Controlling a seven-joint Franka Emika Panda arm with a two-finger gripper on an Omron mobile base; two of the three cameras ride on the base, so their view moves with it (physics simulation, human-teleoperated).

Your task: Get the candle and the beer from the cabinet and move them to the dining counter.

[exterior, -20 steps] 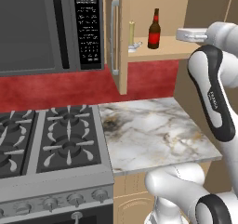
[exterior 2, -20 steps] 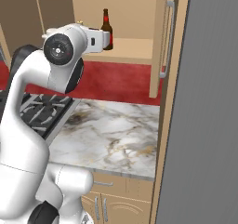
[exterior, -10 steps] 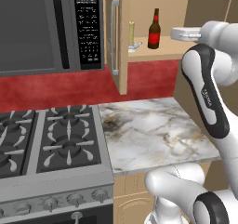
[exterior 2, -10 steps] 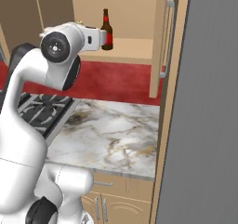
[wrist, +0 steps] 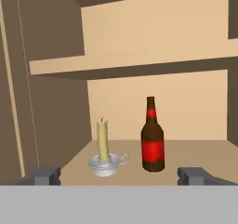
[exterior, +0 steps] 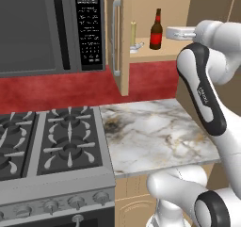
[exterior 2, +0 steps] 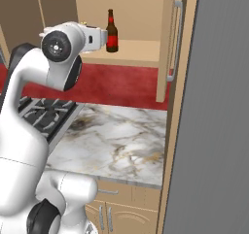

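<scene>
From the left base view, the light tan wooden wall cabinet (exterior: 123,42) stands open above the short marble countertop (exterior: 155,136). On its lower shelf the dark brown glass beer bottle with a red label (exterior: 156,30) stands upright, the slim pale yellow-olive candle in a small silver dish holder (exterior: 134,36) just beside it, nearer the door. The white arm reaches toward the shelf at bottle height.

From the right base view, the bottle (exterior 2: 112,32) shows past the wrist, still standing on the shelf; the arm hides the candle here.

In the hand view, the two-finger gripper (wrist: 119,175) faces the shelf with jaws spread fully wide, holding nothing. The candle (wrist: 103,148) and bottle (wrist: 152,137) stand apart, both between the fingertips' span but further in. This view shows the gap between them and the holder's small loop handle.

The bottle is likely heavy, rigid, smooth and breakable; its broad labelled body seems the safest hold. The candle looks light and top-heavy, the wax easily marked; grip low on the stick, near the dish.
</scene>
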